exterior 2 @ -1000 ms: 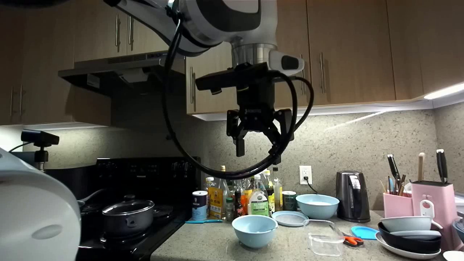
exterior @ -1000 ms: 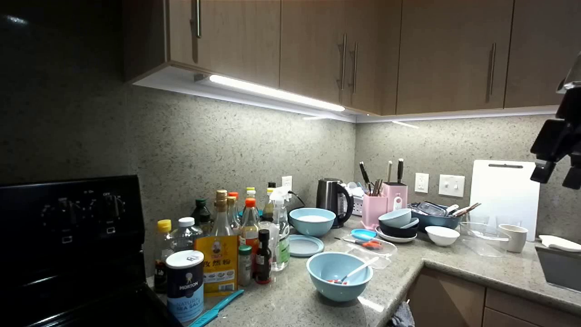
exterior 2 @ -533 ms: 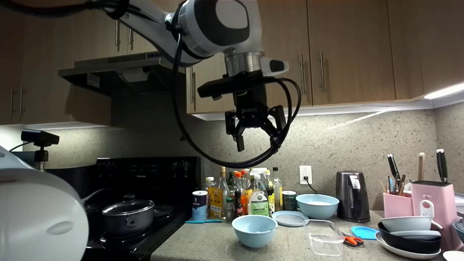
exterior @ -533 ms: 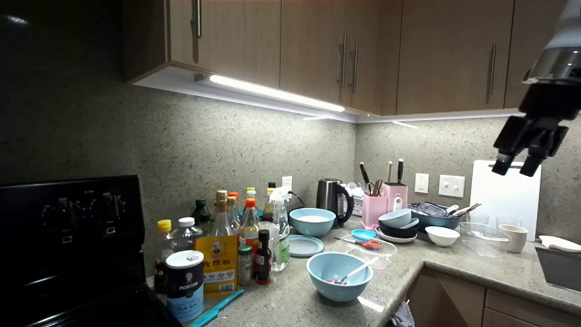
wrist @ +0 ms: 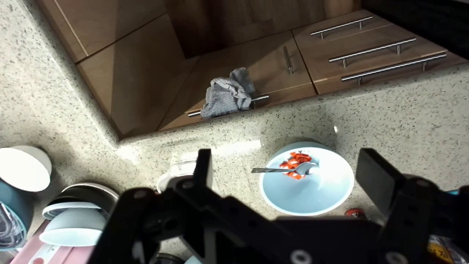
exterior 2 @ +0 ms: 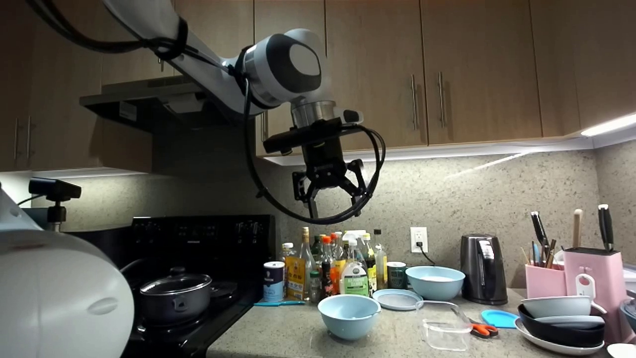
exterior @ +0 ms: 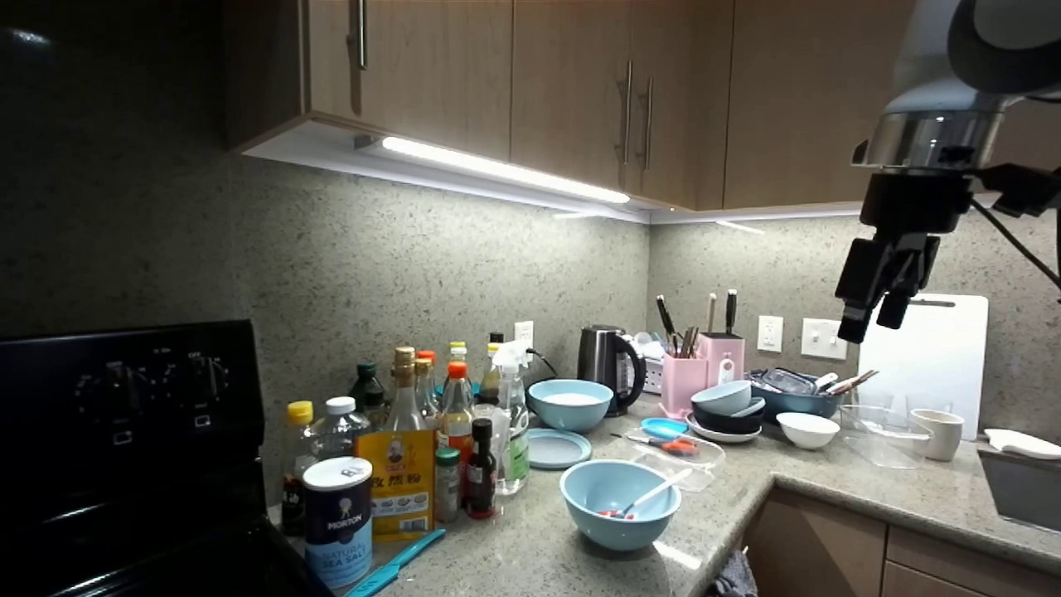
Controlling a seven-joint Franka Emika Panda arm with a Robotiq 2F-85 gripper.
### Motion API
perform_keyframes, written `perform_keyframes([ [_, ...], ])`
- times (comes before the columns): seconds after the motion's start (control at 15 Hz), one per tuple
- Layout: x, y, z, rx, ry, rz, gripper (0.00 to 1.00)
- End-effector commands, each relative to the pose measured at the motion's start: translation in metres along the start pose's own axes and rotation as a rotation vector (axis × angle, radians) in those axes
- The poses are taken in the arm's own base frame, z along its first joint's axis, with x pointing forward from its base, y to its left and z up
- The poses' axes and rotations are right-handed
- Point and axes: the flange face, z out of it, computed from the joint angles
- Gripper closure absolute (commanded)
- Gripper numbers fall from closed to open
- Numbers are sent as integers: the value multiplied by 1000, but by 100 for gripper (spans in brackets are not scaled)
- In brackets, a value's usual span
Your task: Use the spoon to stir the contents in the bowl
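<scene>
My gripper [exterior 2: 335, 210]: spread, holding nothing | light-blue bowl [wrist: 307, 196]: on speckled countertop [wrist: 403, 124], spoon [wrist: 273, 170] handle over its rim, red pieces [wrist: 294, 162] inside | risk: lowering off-centre, I could clip the rim, skidding the bowl.

Free room: open air between my pincer [exterior 2: 335, 208], its jaws wide apart, and the bowl [exterior 2: 348, 325] below; bare counter [wrist: 300, 123] between bowl and front edge. Obstacles: spoon [wrist: 282, 170], handle jutting over the bowl's rim; clear container [exterior 2: 447, 338], near the bowl; bottles [exterior 2: 326, 281], crowded at the back; black cable [exterior 2: 323, 220], looped close to my pincer.
</scene>
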Motion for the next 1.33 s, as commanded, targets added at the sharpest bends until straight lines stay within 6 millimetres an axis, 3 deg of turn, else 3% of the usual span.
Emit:
perform_keyframes([
  [0.0, -1, 2, -2, 2, 3, 6, 0],
  [0.13, -1, 3, -3, 3, 6, 8, 0],
  [0.47, 54, 8, 29, 11, -138, -240, 0],
  [0.87, 117, -36, 66, -40, -306, -432, 0],
  [0.93, 100, -28, 60, 0, -247, -378, 0],
  [1.07, 115, -39, 70, -20, -283, -415, 0],
  [1.27, 119, -39, 72, -23, -293, -417, 0],
])
